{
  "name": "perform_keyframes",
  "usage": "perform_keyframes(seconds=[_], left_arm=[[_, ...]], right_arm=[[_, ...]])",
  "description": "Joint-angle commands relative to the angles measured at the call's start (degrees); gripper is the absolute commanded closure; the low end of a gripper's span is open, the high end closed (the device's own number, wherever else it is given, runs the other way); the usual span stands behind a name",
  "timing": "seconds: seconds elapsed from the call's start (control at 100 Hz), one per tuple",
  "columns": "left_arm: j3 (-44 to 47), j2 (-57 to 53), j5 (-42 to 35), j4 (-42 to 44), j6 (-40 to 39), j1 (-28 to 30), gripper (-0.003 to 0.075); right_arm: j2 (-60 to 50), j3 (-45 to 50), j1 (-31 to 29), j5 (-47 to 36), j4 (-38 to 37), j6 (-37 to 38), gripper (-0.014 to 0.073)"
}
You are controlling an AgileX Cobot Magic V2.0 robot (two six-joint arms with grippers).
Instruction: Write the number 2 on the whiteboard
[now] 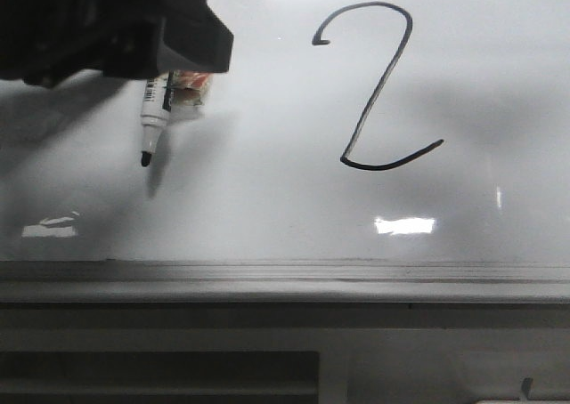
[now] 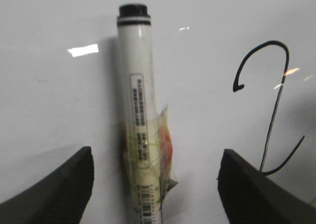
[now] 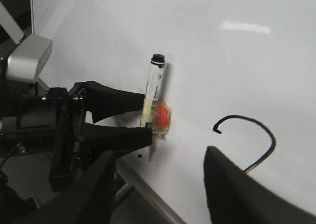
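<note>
A: Fingers (image 3: 129,99) of the left gripper (image 3: 140,118) sit on either side of a white marker (image 1: 153,119), as the right wrist view shows. Closed on it?

B: Cannot tell. From the left wrist camera the two dark fingers look spread wide with the marker standing between them; from the right wrist camera the tips seem to reach the barrel. Contact unclear.

A: Marker details?

B: White barrel, printed label, a crumpled clear wrap with an orange-red patch around the middle. Black tip points down in the front view, near the whiteboard (image 1: 267,208); its shadow falls just beside it. Whether the tip touches the surface I cannot tell.

A: The digit?

B: The number 2 (image 1: 378,88) is drawn on the board in thin black line, well to the right of the marker: hooked top, long diagonal, curved base stroke. Looks complete.

A: Right gripper (image 3: 163,194)?

B: Only its two dark fingers at the edge of its own camera, apart, nothing between them.

A: Anything else?

B: Grey frame edge (image 1: 285,279) runs along the bottom of the board. Bright light reflections on the glossy surface.
</note>
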Motion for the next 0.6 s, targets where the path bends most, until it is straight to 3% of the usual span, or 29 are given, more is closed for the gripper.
perform_keyframes(seconds=[0.0, 0.13, 0.25, 0.35, 0.5, 0.59], left_arm=[[-1.6, -4.2, -0.9, 1.0, 2.8, -0.1, 0.0218], [-1.1, -9.8, 2.1, 0.6, 8.9, -0.1, 0.0223], [0.4, -15.5, 3.3, 0.6, 11.8, -0.1, 0.0279], [2.1, -19.8, 4.0, 0.6, 13.0, -0.1, 0.0408], [5.7, -26.4, 7.7, 0.6, 14.1, -0.1, 0.0743], [8.2, -30.2, 10.8, 1.1, 14.1, -0.1, 0.0740]], right_arm=[[-2.0, -1.5, -0.4, -3.3, 1.5, -0.4, 0.0304], [-5.2, -1.4, -0.4, -5.3, 0.3, -0.4, 0.0461], [-7.5, -1.1, -0.4, -6.1, -1.6, -0.4, 0.0669], [-9.9, 0.8, -0.4, -8.9, -1.6, -0.4, 0.0639], [-16.2, 7.2, -0.4, -14.4, -1.5, -0.4, 0.0640], [-21.7, 12.4, -0.4, -17.4, -1.5, -0.4, 0.0640]])
